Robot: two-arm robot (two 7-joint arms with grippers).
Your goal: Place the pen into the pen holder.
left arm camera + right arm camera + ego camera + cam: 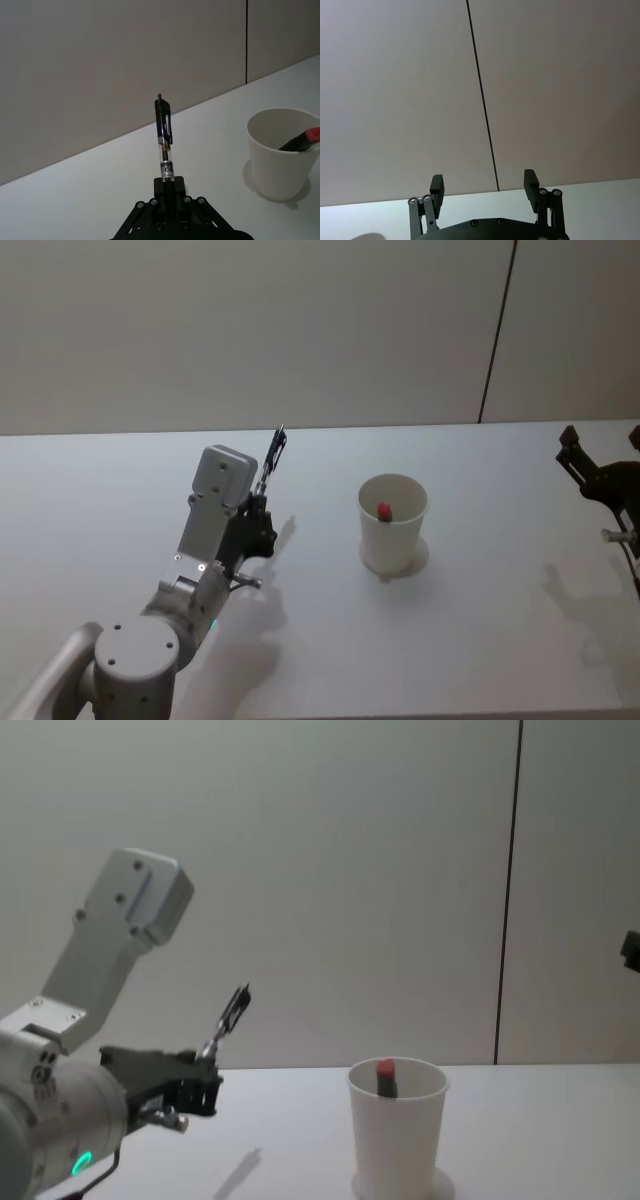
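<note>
- Left gripper (262, 498) pinches the pen (273, 455) by its lower end, off the table (480, 640), tip tilted toward 1 o'clock.
- Pen holder (392, 535) stands upright at its 3 o'clock, well apart.
- Suggest: centre over the rim, straighten the pen, lower it, then release.
- Red-tipped item (384, 509) already leans inside, so aim for the free side.
- Right gripper (483, 179) is spread, parked far out at 3 o'clock.

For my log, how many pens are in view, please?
2: a black pen in the left gripper, a red-tipped pen inside the pen holder; others may hide there.
</note>
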